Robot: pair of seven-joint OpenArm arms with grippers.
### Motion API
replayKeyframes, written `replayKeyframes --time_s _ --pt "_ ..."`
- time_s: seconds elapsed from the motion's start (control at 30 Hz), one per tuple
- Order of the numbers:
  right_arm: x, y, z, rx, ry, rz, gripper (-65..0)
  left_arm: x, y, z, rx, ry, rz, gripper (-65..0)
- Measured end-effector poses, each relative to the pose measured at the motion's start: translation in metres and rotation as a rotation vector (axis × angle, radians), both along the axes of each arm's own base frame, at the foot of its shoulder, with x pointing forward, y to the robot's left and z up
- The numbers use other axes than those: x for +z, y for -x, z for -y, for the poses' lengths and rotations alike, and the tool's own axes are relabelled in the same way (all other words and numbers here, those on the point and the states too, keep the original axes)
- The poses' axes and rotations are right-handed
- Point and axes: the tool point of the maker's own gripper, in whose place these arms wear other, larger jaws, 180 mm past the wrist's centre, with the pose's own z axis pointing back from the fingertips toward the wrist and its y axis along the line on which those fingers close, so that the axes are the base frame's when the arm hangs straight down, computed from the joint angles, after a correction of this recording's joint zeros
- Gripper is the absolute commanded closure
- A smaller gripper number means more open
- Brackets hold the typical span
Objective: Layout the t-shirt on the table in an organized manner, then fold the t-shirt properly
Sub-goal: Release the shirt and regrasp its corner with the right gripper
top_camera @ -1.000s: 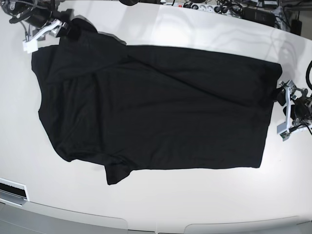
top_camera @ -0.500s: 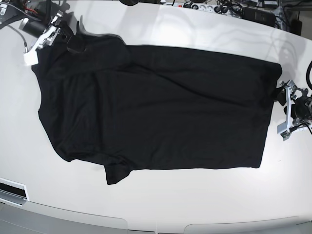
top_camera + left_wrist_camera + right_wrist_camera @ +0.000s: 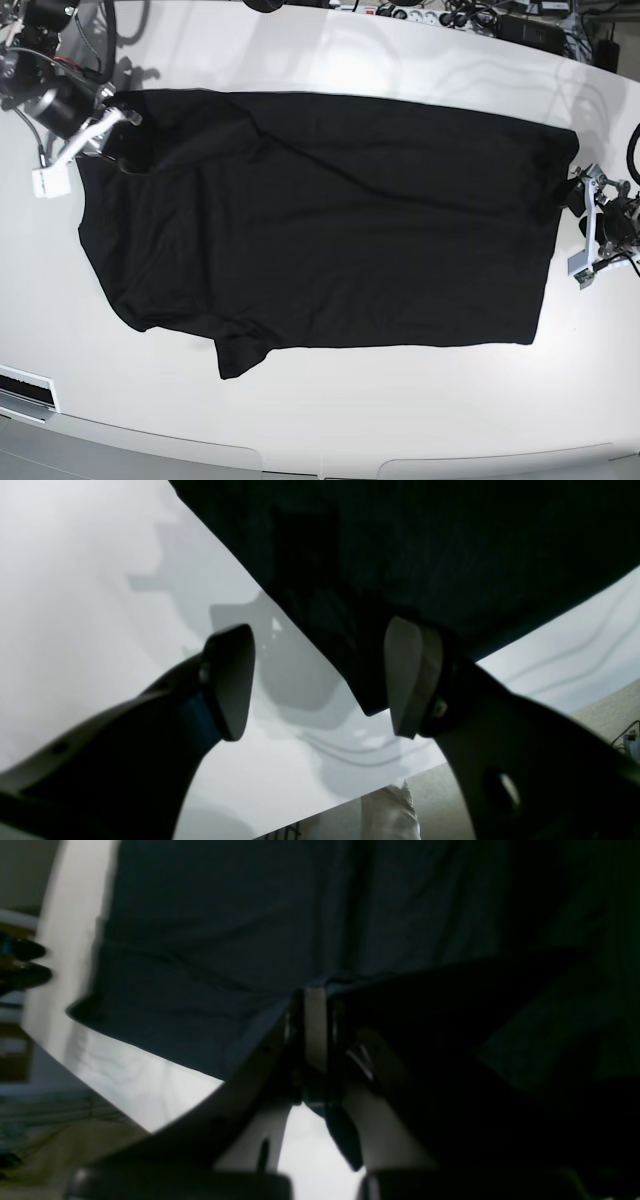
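Black t-shirt [image 3: 330, 220] spread across glossy white table [image 3: 330, 420], one gripper at each end.

Lies mostly flat, long axis running left to right, straight edge at the view's right, a sleeve jutting out at the lower left. Shallow creases fan from the upper left corner. Right gripper [image 3: 112, 135], at the view's upper left, sits on that corner, fabric bunched at its tip. Left gripper [image 3: 578, 232], at the view's right, rests just beside the straight edge; jaw state unclear from here. Cables and a power strip [image 3: 415, 14] line the far edge.
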Motion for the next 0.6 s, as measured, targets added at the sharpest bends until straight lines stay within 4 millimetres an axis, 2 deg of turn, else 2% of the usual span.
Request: replayKeyframes --time_s 0.17,0.3,0.4,0.5,0.6 --pt "-0.004 -0.018 -0.022 0.084 0.067 0.023 0.0 0.000 0.000 0.001 0.002 0.007 0.000 -41.2" --pt "-0.013 -0.025 -0.027 0.125 0.179 0.029 0.0 0.000 0.000 0.001 0.002 0.005 -0.003 -41.2" --pt "-0.019 -0.035 -0.014 0.051 0.260 0.022 0.0 -0.001 0.002 0.000 0.000 -0.002 -0.013 -41.2" --pt "-0.023 -0.043 0.013 -0.117 0.316 -0.010 0.0 0.000 0.002 0.000 0.000 -0.002 -0.012 -41.2" --pt "-0.025 -0.046 0.028 -0.208 0.342 -0.043 0.0 -0.001 0.002 0.000 0.000 -0.002 -0.013 -41.2"
